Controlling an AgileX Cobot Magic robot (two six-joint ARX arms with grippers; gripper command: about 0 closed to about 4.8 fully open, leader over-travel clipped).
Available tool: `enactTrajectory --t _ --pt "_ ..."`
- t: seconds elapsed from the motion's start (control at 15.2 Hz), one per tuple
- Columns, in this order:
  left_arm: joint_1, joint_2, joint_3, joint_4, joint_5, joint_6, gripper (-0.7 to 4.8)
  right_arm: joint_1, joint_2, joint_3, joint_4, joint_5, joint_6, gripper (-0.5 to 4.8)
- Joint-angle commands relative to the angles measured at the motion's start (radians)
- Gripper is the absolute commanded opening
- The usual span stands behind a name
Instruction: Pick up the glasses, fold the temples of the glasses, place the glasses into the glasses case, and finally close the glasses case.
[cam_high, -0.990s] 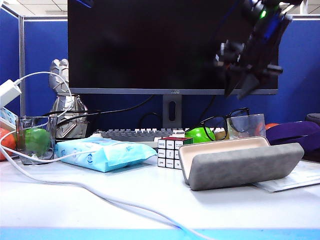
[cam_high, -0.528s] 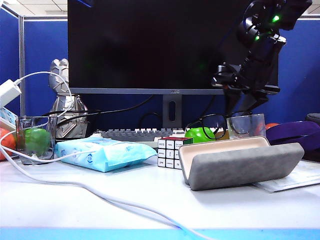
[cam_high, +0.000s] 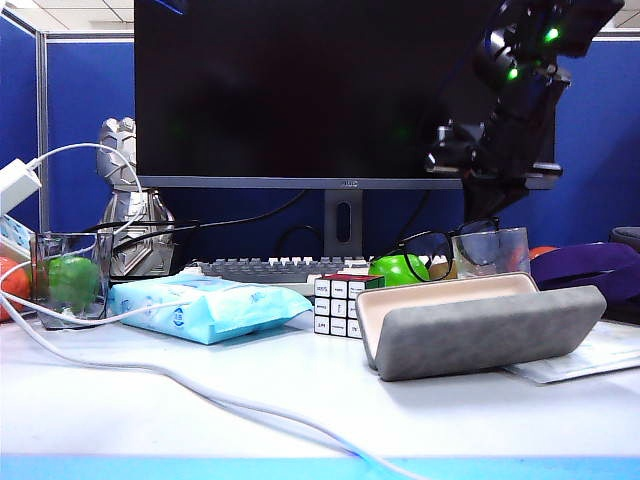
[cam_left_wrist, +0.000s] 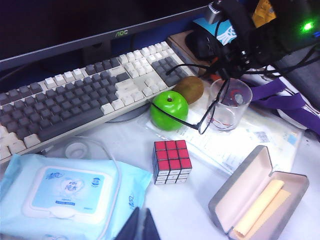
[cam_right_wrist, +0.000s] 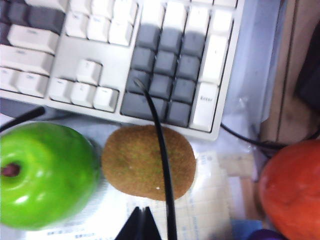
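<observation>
The right claw (cam_high: 478, 205) hangs shut just over the thin black glasses (cam_high: 450, 245) above the clear cup (cam_left_wrist: 228, 104), temples (cam_right_wrist: 159, 165) spread, the grey case (cam_high: 480, 325) open at 5 o'clock on the surface (cam_high: 300, 400), the left claw (cam_left_wrist: 141, 225) clenched empty.

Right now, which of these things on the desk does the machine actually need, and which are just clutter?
Needed: thin black-framed glasses with slim temples; open grey felt glasses case; right end effector, shut, just above the glasses; left end effector, shut, near the pale blue wipes pack.
Clutter: that wipes pack, colourful Rubik's cube, green apple, brown kiwi, grey-and-white keyboard, clear plastic cup.
</observation>
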Motion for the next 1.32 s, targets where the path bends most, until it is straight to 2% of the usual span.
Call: enactTrajectory --t 0.07,0.26,0.33,0.4,0.66,0.86,0.92,0.99,1.32 --pt "0.000 -0.002 0.004 0.012 0.000 0.000 -0.06 0.001 -0.042 0.010 0.017 -0.002 -0.011 -0.01" --pt "0.000 -0.002 0.004 0.012 0.000 0.000 -0.06 0.001 -0.064 0.010 0.029 -0.001 -0.014 0.03" --pt "0.000 -0.002 0.004 0.012 0.000 0.000 -0.06 0.000 -0.058 0.009 0.035 -0.001 -0.014 0.80" --pt "0.000 -0.002 0.004 0.012 0.000 0.000 -0.06 0.000 -0.049 0.009 0.037 -0.001 -0.014 2.03" --pt "0.000 -0.002 0.004 0.012 0.000 0.000 -0.06 -0.002 0.001 0.009 0.040 -0.001 -0.017 2.03" --pt "0.000 -0.002 0.004 0.012 0.000 0.000 -0.06 -0.002 0.050 0.009 0.037 0.003 -0.016 1.99" --pt "0.000 -0.002 0.004 0.012 0.000 0.000 -0.06 -0.002 0.055 0.009 0.036 0.015 -0.016 1.63" --pt "0.000 -0.002 0.004 0.012 0.000 0.000 -0.06 -0.002 0.054 0.009 0.043 0.027 -0.018 -0.04" --pt "0.000 -0.002 0.004 0.012 0.000 0.000 -0.06 -0.002 0.030 0.010 0.060 0.027 -0.019 -0.01"
